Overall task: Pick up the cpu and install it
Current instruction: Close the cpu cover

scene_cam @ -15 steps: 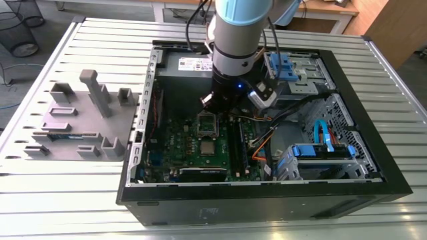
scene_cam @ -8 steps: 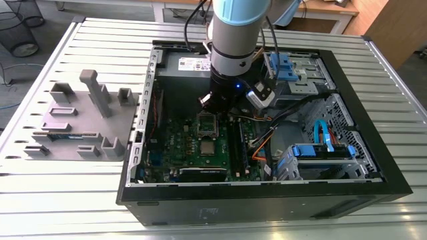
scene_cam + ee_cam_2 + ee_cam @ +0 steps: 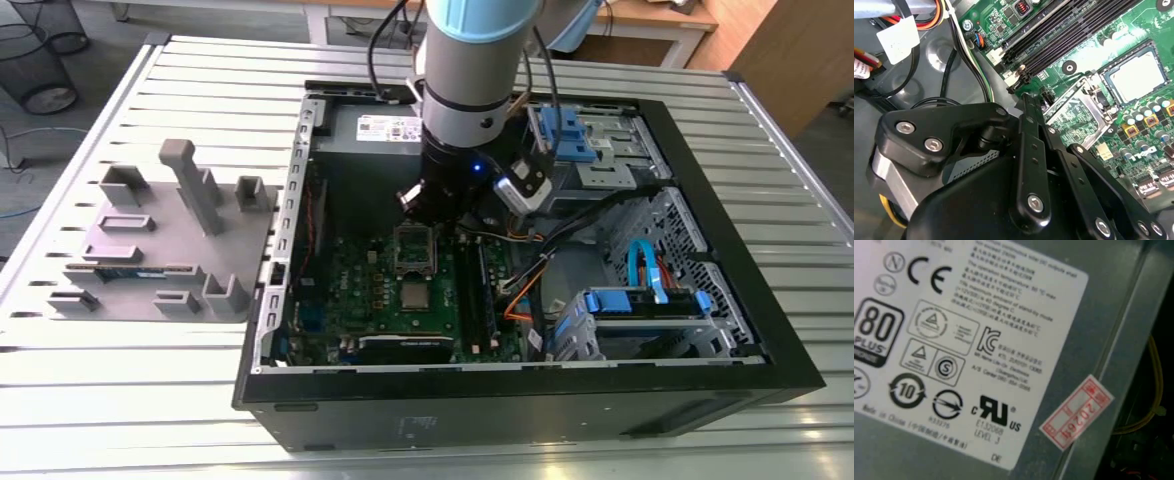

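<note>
The slatted table carried an open computer case, with a grey tray beside it on the exterior view's left. Inside the case, the gripper hung over the green board; it was closed on nothing. The cpu lay in the socket, apart from the gripper.
</note>
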Available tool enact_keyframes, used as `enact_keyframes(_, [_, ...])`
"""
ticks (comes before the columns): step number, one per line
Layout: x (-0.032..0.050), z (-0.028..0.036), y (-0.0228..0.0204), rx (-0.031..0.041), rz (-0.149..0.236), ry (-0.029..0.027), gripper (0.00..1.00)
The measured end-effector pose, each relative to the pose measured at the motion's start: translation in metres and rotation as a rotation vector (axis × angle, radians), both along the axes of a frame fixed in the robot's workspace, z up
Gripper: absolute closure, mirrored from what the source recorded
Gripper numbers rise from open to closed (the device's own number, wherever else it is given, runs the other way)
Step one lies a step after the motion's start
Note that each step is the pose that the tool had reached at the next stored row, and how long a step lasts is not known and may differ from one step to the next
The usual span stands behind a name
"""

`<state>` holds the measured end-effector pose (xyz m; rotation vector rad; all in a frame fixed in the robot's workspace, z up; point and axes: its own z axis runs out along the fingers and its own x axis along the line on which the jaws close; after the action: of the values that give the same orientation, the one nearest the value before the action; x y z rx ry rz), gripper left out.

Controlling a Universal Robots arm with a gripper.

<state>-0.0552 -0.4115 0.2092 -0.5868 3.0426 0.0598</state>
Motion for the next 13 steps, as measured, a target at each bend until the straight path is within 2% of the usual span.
enact_keyframes(4, [0.0, 0.0038, -0.0013, 0.0, 0.0, 0.0, 0.89])
enact_keyframes(10, [0.0, 0.0039, -0.0014, 0.0, 0.001, -0.0001, 0.89])
enact_keyframes(13, [0.0, 0.0039, -0.0014, -0.0001, 0.036, 0.0, 0.89])
